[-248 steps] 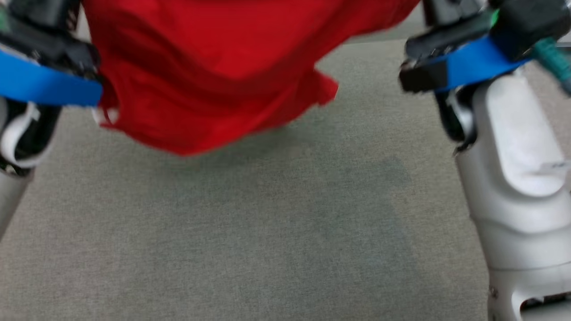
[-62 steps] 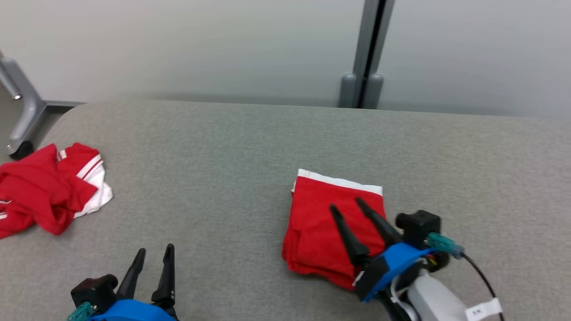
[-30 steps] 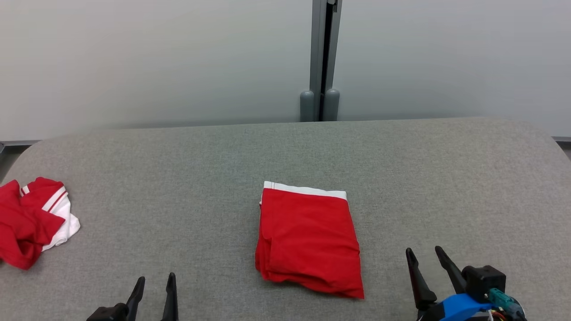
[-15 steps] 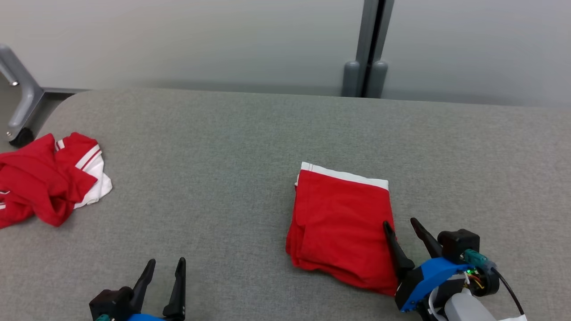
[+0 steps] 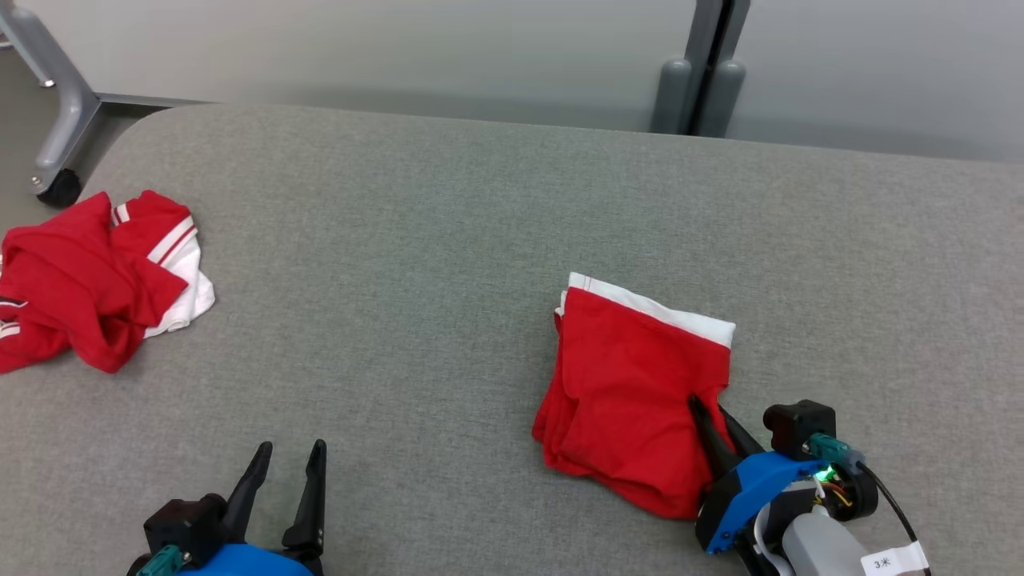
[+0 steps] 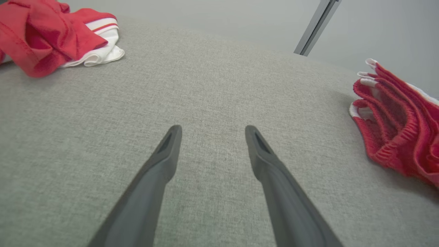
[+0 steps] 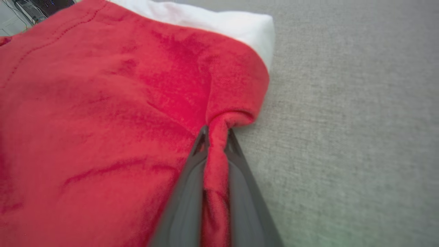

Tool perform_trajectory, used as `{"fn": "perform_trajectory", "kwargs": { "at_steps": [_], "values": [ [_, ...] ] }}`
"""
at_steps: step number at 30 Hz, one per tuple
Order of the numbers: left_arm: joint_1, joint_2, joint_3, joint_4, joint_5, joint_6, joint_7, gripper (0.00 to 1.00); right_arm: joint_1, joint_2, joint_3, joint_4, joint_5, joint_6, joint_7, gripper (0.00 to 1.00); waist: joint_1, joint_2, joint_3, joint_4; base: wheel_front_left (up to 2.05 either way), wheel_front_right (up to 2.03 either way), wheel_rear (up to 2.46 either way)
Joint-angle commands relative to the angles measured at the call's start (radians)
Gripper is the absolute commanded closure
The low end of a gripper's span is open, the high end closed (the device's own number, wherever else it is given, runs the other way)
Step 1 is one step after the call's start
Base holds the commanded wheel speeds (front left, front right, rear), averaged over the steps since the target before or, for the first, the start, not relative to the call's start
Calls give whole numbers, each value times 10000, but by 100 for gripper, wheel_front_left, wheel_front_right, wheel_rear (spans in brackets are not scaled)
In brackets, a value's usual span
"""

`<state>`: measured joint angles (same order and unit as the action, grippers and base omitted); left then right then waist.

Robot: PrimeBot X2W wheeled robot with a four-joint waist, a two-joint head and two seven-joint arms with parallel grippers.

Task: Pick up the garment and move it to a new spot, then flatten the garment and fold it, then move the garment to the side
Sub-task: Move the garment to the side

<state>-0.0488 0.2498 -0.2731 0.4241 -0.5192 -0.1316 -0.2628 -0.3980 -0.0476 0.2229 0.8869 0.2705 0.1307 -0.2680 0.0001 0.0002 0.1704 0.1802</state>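
Garment [image 5: 632, 400] [image 6: 404, 116] [image 7: 103, 103], red, folded into a thick, roughly rectangular stack. It lies flat on the table [image 5: 448, 240] [image 6: 205, 85] [image 7: 343, 137], right of the table's middle and toward its near edge. A white band [image 5: 656, 308] [image 7: 205, 20] runs along the side facing the table's far edge. On the side facing the table's left end the layered folds show as ribbed red edges, some tipped white.

Right gripper [image 5: 704, 404] [image 7: 216, 132]: low over the table's near right part, at the right-hand edge of the garment. Its fingers are drawn nearly together on a raised ridge of red cloth, which stands pinched between them.

Left gripper [image 5: 291, 446] [image 6: 212, 127]: over the near left part of the table, well apart from the garment. Its fingers are spread wide, with bare grey table surface between them and nothing held.

Crumpled heap [image 5: 88, 280] [image 6: 44, 34]: red cloth with white panels and red stripes, bunched at the table's left end.

Table: grey woven covering, rounded far-left corner.

Post [image 5: 704, 80]: grey upright with a dark centre seam, standing behind the table's far edge against a pale wall [image 5: 360, 48].

Frame leg [image 5: 56, 120]: grey metal, on a dark caster, off the table's far-left corner.
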Motion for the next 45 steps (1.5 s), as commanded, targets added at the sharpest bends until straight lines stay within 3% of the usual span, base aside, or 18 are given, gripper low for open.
{"fn": "perform_trajectory", "kwargs": {
  "at_steps": [1,7,17,24,30,35,40,45],
  "values": [
    [-111,34,-17,-49,14,14,-27,0,156,-60,-61,-106,-105,-1,44,100,-1,-2,-77,-156,0,0,0],
    [28,5,-378,-410,188,16,-27,0,408,-57,-638,-1045,-567,-1,35,100,-1,-2,-304,-1181,0,0,0],
    [-50,-129,-1435,-1414,478,16,-27,0,887,-54,-742,-1761,-915,1,34,100,-1,-2,-432,-4117,0,0,0],
    [-76,114,-2280,-1833,475,16,-27,0,1265,-42,-925,-2170,-1153,1,34,100,-1,-2,-131,-5424,0,0,0],
    [19,393,-2476,-1830,395,16,-27,0,1316,-42,-1064,-2388,-1515,1,34,100,-1,-2,121,-5553,0,0,0],
    [-78,764,-2548,-1839,266,14,-27,0,701,-57,-1604,-2285,-2607,-1,34,100,-1,-2,536,-5060,0,0,0],
    [-216,1224,-2432,-2007,80,16,-27,0,-262,-53,-3427,-2202,-4386,-1,199,100,-1,-2,1106,-4280,0,0,0],
    [-250,1600,-2345,-2152,-90,16,-27,0,-878,-53,-5796,-2942,-6427,-1,859,100,-1,-2,1575,-3716,0,0,0]
  ]
}}
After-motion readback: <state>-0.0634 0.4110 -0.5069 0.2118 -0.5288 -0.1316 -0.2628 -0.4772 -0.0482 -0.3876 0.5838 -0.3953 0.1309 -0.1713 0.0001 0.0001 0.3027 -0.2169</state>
